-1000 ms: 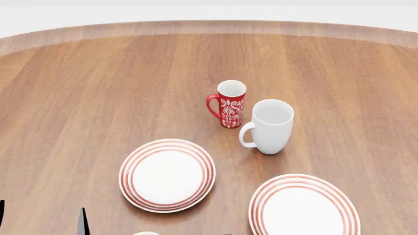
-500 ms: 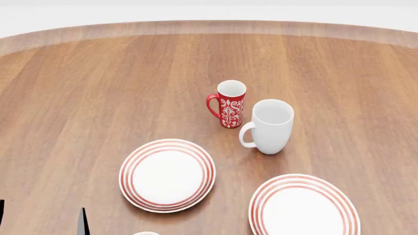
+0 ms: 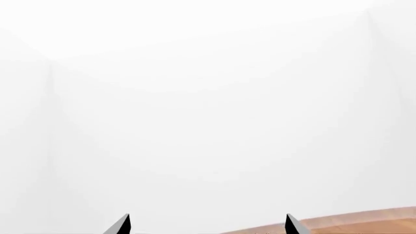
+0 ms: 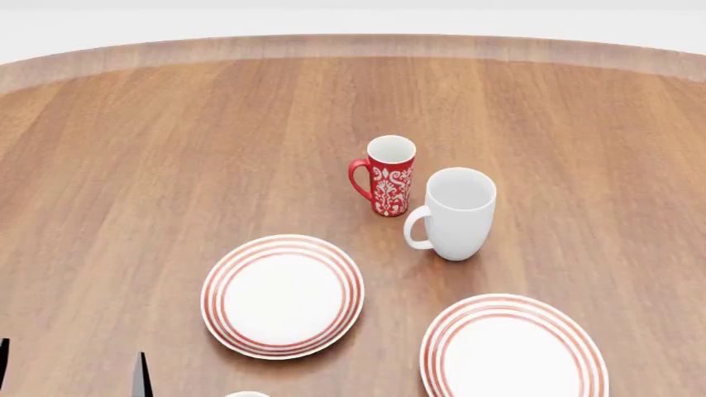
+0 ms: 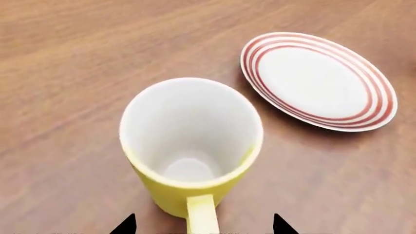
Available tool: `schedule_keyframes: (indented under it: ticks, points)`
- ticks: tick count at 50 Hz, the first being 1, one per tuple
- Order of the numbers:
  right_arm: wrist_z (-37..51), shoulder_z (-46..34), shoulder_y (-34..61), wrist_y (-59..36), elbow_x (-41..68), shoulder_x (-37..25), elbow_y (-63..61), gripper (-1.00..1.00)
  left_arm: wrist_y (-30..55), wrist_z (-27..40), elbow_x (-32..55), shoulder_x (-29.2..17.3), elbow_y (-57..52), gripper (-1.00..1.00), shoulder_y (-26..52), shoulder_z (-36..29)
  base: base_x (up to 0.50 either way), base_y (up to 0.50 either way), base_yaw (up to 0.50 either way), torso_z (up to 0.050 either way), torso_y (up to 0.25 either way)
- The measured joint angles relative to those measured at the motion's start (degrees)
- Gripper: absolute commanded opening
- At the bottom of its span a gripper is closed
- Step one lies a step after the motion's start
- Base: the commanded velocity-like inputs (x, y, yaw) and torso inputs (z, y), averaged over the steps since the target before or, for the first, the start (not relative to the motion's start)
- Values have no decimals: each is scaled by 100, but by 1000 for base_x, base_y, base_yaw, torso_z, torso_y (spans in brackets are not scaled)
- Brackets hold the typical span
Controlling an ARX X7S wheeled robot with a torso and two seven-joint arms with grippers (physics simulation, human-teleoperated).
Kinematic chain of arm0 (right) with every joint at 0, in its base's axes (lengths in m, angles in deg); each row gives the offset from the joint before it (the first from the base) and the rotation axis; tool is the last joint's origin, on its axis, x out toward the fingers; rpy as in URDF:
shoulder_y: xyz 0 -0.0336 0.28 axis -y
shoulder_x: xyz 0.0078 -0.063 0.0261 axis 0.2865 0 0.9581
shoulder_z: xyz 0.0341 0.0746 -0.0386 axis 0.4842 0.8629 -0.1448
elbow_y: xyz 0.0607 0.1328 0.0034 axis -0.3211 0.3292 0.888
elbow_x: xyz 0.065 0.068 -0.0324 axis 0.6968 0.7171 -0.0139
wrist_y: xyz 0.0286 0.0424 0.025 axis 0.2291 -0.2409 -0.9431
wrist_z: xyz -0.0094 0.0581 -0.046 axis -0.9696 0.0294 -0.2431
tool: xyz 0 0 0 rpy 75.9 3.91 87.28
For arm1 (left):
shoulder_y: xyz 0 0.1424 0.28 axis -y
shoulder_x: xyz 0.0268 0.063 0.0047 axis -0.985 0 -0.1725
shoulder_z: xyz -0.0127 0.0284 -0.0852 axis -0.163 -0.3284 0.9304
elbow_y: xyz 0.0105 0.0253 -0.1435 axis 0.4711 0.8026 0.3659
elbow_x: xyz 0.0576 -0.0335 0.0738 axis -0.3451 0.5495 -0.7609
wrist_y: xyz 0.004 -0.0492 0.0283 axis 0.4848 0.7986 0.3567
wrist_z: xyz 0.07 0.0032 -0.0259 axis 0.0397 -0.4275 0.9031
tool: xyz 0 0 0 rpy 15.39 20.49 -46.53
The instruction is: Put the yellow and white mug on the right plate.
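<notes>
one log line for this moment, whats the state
phase: approach | right gripper: open, at yellow mug handle side | mug: upright on table | right plate: bare

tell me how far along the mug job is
Nothing looks done: the right plate is bare. In hand: the right gripper is open, lined up on the yellow and white mug, which stands on the table. Left: grasp, lift, set it on that plate.

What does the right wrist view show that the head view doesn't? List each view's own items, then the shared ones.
Only the right wrist view: nearly all of the yellow and white mug, upright, its handle toward the open right gripper.
Only the head view: the red patterned mug, the white mug, the right plate and the left gripper.
Both: the wooden table and one red-ringed plate.
</notes>
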Motion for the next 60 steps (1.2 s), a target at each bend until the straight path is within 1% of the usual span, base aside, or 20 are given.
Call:
schedule_keyframes:
  ticks: [25, 26, 33, 45, 60]
  points:
    - [32, -60, 71, 346, -46, 213, 751, 100, 65, 43, 86, -33, 74, 100, 46, -57, 0, 0, 0, 0, 0]
    - [32, -60, 78, 370, -50, 225, 795, -100, 70, 45, 86, -34, 72, 100, 46, -59, 0, 0, 0, 0, 0]
    - [69, -54, 109, 493, -67, 283, 1011, -100, 95, 57, 85, -45, 60, 100, 48, -77, 0, 0, 0, 0, 0]
    - [214, -18, 118, 486, -15, 292, 1004, -100, 132, 71, 83, -67, 43, 100, 52, -112, 0, 0, 0, 0, 0]
    - [641, 455, 164, 225, 224, 113, 252, -100, 135, 95, 82, -95, 64, 100, 71, -150, 0, 0, 0, 0, 1]
